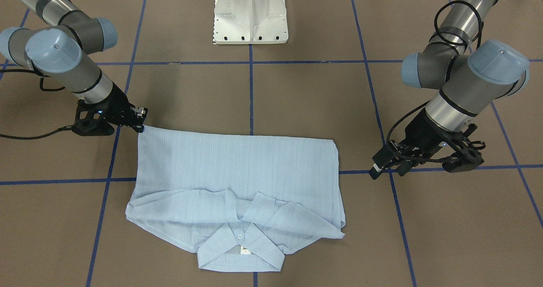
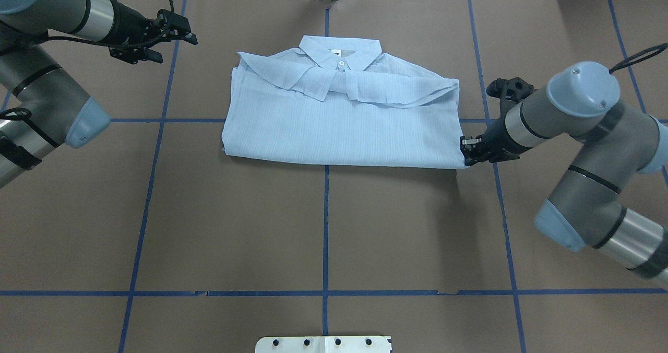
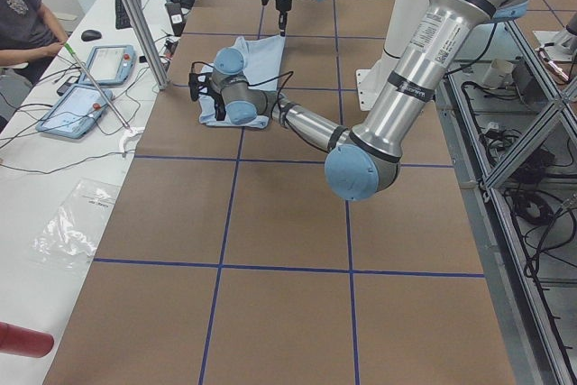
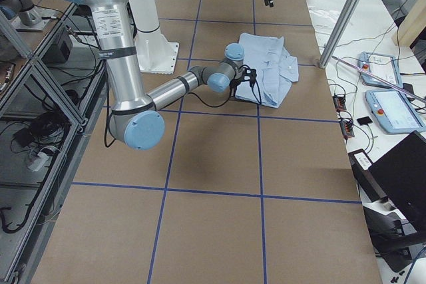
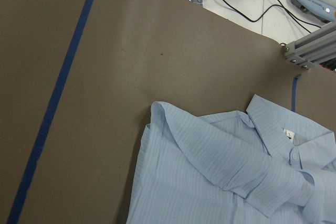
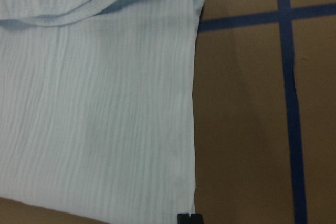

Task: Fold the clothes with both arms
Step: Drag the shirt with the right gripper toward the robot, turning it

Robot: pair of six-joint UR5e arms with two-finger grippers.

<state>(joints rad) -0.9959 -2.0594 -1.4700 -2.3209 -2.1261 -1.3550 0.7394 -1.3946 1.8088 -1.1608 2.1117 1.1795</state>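
Observation:
The light blue striped shirt point(image 1: 237, 168) point(image 2: 339, 123) lies folded flat in a rectangle. Its collar and neck label face away from the robot, and the sleeves are folded across below the collar. My right gripper point(image 1: 141, 128) point(image 2: 464, 152) is low at the shirt's near right corner, and its fingertips look shut on the fabric edge. In the right wrist view the cloth point(image 6: 94, 103) ends at the closed black tips point(image 6: 189, 217). My left gripper point(image 1: 387, 170) point(image 2: 175, 42) hangs open and empty, well off the shirt's left side. The left wrist view shows the collar end point(image 5: 220, 182).
Blue tape lines point(image 2: 326, 227) grid the brown table. The white pedestal base point(image 1: 250, 13) stands at the robot's side. A side table with teach pendants point(image 4: 393, 108) and cables runs along the far edge, where a person point(image 3: 22, 15) sits.

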